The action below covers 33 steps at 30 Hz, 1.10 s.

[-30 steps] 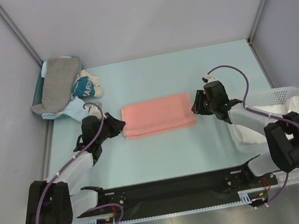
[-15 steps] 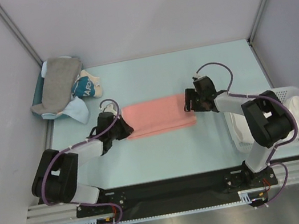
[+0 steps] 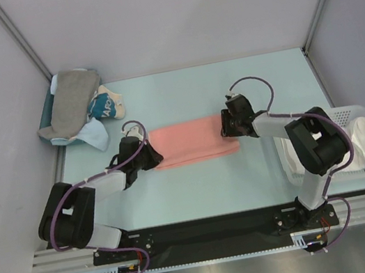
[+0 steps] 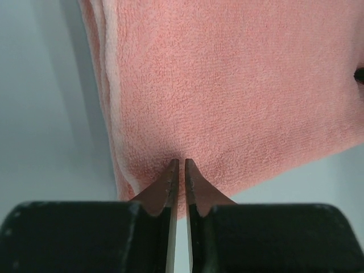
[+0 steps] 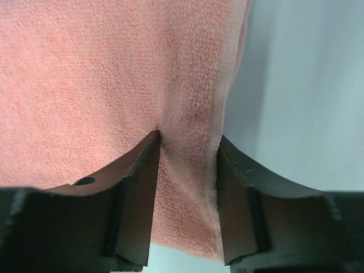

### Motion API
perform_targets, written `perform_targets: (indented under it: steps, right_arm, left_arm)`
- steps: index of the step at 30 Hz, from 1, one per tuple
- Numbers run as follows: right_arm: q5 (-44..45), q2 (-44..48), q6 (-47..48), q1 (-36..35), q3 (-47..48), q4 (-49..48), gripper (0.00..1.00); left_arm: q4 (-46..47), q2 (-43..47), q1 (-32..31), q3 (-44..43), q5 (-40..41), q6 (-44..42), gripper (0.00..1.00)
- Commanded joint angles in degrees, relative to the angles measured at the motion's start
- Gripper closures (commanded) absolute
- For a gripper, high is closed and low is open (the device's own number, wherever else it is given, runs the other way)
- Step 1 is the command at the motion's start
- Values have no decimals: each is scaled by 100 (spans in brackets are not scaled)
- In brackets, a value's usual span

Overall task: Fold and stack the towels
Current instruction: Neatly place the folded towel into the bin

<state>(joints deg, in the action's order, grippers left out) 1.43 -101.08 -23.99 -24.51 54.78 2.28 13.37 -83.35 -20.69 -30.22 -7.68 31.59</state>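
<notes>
The salmon-pink towel (image 3: 190, 142) lies folded flat in a long strip at the table's middle. My left gripper (image 3: 152, 157) is at its left end; in the left wrist view the fingers (image 4: 179, 162) are pinched together on the edge of the towel (image 4: 239, 85). My right gripper (image 3: 227, 127) is at the right end; its open fingers (image 5: 187, 136) straddle a ridge of the towel (image 5: 96, 68) near its side edge. A grey towel (image 3: 73, 99) and a light blue towel (image 3: 93, 133) lie heaped at the back left. A white towel (image 3: 359, 137) lies in the basket.
A small teal bundle with white print (image 3: 102, 108) sits beside the grey towel. A white mesh basket (image 3: 337, 111) stands at the right edge. Grey walls close in the left, back and right.
Both grippers moved inward onto the salmon-pink towel's ends. The left one has moved only slightly in the last half second; the right one slid a little further left.
</notes>
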Motion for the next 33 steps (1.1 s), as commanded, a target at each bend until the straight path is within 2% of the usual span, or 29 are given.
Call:
perform_targets:
  steps: [1,3,6,7,9,13,19,24,27,33]
  right_arm:
    - [322,-369,-150,-185,67,492,59]
    - [445,-456,-176,-238,146,615,67]
    - [612,-466,-255,-273,103,712,84]
    - [674,-405,-255,-282,68,816,93]
    - [919,-308,-273,-326,67,992,100]
    - [1332,210,-326,-466,-20,1685,100]
    - [1974,1405,-659,-931,-240,2879,100]
    - [2484,2258,-1282,-1336,-433,3936,100]
    - [2686,2943,-1599,-1626,-495,4595,100]
    - [3440,3612,-2601,-2373,136,6221,100]
  left_arm:
    - [88,310,-76,-11,-14,57,88]
    - [0,407,-93,-37,-23,57,89]
    - [-202,670,-120,-116,-102,31,93]
    - [-359,845,-137,-142,-137,-4,94]
    - [-545,1066,-216,-238,-163,-48,98]
    - [-1212,1532,-348,-581,-225,-215,100]
    - [-2820,2094,-594,-1223,-330,-575,100]
    - [-3270,3042,-682,-1250,-480,-681,100]
    - [-3560,3307,-700,-1346,-681,-821,100]
    - [-3736,3703,-735,-1338,-1165,-953,100]
